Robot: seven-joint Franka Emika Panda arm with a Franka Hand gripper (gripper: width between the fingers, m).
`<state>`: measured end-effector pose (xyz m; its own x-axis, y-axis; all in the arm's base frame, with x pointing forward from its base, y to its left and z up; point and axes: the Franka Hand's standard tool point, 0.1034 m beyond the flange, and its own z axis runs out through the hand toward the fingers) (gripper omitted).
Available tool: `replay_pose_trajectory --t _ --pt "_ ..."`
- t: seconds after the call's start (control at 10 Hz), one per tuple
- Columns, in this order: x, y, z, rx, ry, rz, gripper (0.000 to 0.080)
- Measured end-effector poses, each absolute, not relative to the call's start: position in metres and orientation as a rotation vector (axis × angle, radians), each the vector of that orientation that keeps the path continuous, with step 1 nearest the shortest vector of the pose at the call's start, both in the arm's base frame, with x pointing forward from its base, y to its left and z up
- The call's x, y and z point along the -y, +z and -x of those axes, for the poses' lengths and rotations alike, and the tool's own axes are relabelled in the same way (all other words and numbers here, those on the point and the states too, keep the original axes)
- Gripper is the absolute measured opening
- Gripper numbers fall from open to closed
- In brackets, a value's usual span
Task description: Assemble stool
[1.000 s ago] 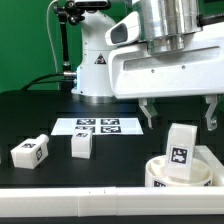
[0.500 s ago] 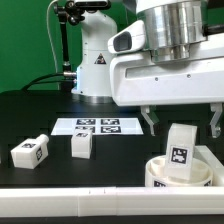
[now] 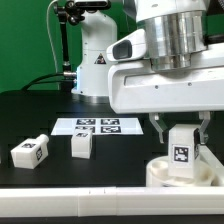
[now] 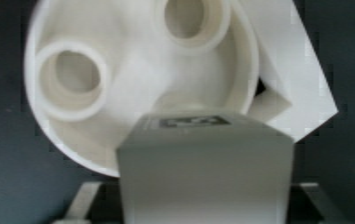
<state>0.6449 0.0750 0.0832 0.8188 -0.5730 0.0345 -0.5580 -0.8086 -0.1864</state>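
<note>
The white round seat (image 3: 160, 172) sits at the front right of the exterior view, and one blocky leg (image 3: 181, 152) with a square tag stands upright in it. My gripper (image 3: 182, 136) is closing on that leg's top, one finger on each side. In the wrist view the leg (image 4: 206, 160) fills the space between the fingers (image 4: 92, 196), with the seat (image 4: 121, 90) and its round holes behind it. Two more legs (image 3: 30, 151) (image 3: 82, 144) lie loose on the black table at the exterior view's left.
The marker board (image 3: 97, 126) lies flat behind the loose legs. A white rail (image 3: 90, 205) runs along the table's front edge, just before the seat. The robot base (image 3: 95, 65) stands at the back.
My gripper has come down, so its closing fingers now stand on either side of the upright leg. The upright leg and seat have turned a little; the loose legs have not moved.
</note>
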Motion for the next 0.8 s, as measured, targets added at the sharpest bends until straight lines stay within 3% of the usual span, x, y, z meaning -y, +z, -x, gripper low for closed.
replay_pose_trajectory --t 0.1,0.5,0.8 --pt "-0.0751 0.0832 -0.6448 -0.888 -0.133 2.834 0.0342" --pt "-0.0764 0.0831 -0.6447 -0.938 -0.126 2.813 0.0342" --pt "-0.0803 0.0813 -0.6461 -1.244 -0.104 2.65 0.0342"
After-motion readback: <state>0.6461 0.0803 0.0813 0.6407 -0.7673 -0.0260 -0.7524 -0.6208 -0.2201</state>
